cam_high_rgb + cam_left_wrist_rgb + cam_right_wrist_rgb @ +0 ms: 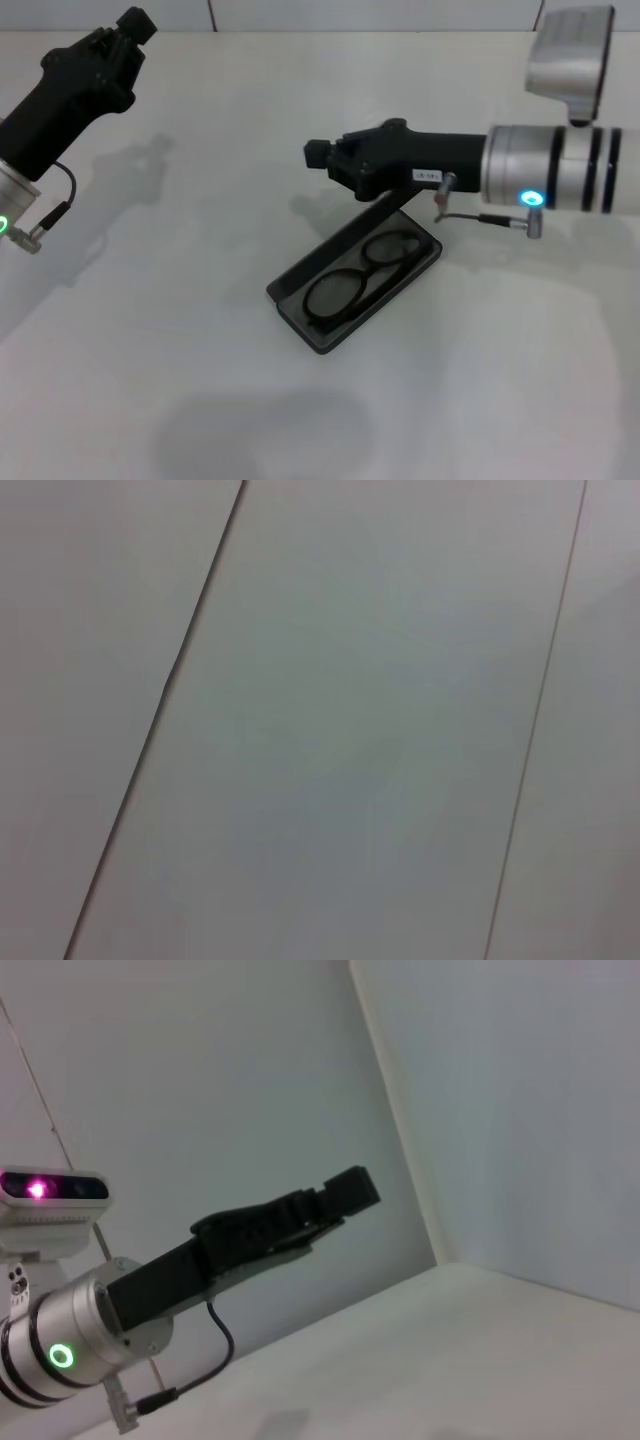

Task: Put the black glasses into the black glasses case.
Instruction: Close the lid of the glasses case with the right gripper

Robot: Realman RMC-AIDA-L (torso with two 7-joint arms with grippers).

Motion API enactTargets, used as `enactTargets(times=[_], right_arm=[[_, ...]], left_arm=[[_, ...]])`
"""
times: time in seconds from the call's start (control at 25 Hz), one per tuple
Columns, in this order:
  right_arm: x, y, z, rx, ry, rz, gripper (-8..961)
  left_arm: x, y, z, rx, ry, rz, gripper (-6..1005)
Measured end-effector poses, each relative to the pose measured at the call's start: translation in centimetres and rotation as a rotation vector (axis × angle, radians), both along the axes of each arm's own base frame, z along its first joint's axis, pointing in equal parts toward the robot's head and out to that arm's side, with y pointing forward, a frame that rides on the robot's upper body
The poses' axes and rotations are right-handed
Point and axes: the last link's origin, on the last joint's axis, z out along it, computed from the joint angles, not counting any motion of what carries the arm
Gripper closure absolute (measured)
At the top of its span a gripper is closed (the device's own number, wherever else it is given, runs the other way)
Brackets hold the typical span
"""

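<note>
a: where are your glasses (362, 280)?

b: inside the case (300, 312), centre of the table (150, 350) in your head view. they lie flat on the lining, lenses side by side along the case's length, one lens toward 7 o'clock, the other toward 1 o'clock. the case is open and runs on that same diagonal.

a: right gripper (318, 154)?

b: raised over the table at about 12 o'clock from the case, its arm reaching in from 3 o'clock, tip pointing toward 9 o'clock. it holds nothing and is clear of the glasses. you can't tell from here whether its fingers are parted or together. a blue light shows on the wrist ring.

a: left gripper (135, 24)?

b: parked at 10 o'clock, well apart from the case, tip pointing up and away. your right wrist view catches it (345, 1192) against the wall; finger state can't be told there either. it carries nothing.

a: left wrist view?

b: only pale wall panels with thin seams.
</note>
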Motion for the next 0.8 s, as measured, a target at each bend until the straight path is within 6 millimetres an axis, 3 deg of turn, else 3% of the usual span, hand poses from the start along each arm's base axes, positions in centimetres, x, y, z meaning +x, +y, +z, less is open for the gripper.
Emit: enactTargets(times=[0.2, 0.8], right_arm=[[-1.4, 0.8, -1.0, -0.015, -0.098, 0.033, 935], [0.4, 0.0, -2.4, -0.019, -0.231, 0.025, 936]], left_arm=[[-0.1, -0.1, 0.0, 0.0, 0.0, 0.002, 934], [-0.1, -0.1, -0.1, -0.001, 0.001, 0.007, 932]])
